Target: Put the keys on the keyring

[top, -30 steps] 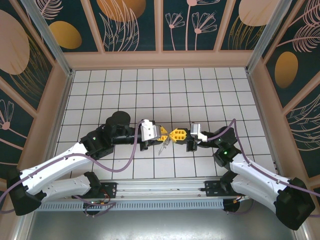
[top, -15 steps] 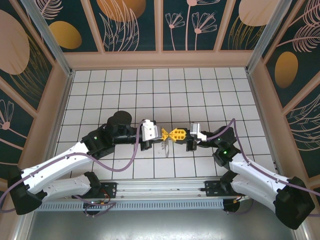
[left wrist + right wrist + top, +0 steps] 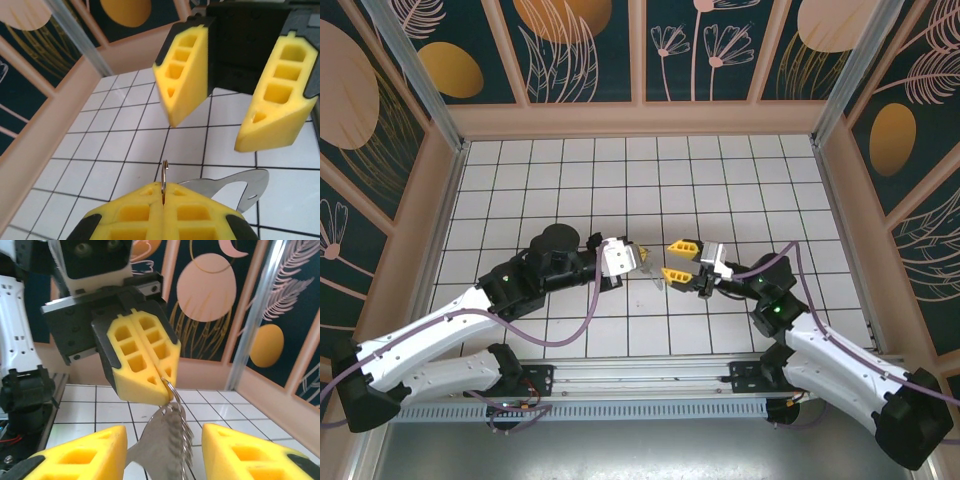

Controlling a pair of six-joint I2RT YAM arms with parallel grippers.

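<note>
My left gripper (image 3: pixel 645 262) is shut on the keyring (image 3: pixel 164 172), a thin metal ring pinched edge-on between its yellow tips. From the ring hang the keys (image 3: pixel 170 440), flat silvery pieces bunched together, also seen as a silver blade (image 3: pixel 242 184) beside the left gripper (image 3: pixel 163 189). In the right wrist view the left gripper (image 3: pixel 162 385) grips the keyring (image 3: pixel 171 388) from above. My right gripper (image 3: pixel 164 434) stands open, its fingers on either side of the hanging keys without touching them. From above, the right gripper (image 3: pixel 667 258) faces the left one at mid-table, and the keys (image 3: pixel 658 282) dangle between them.
White tiled floor (image 3: pixel 720 180) with a raised tan rim (image 3: pixel 640 120) and patterned walls around it. Purple cables loop beside both arms. An aluminium post (image 3: pixel 252 315) stands at the far corner.
The right gripper has opened and let go; before, both sets of yellow tips met on the ring. The left gripper finished closing and holds the ring alone, shifted slightly left.
</note>
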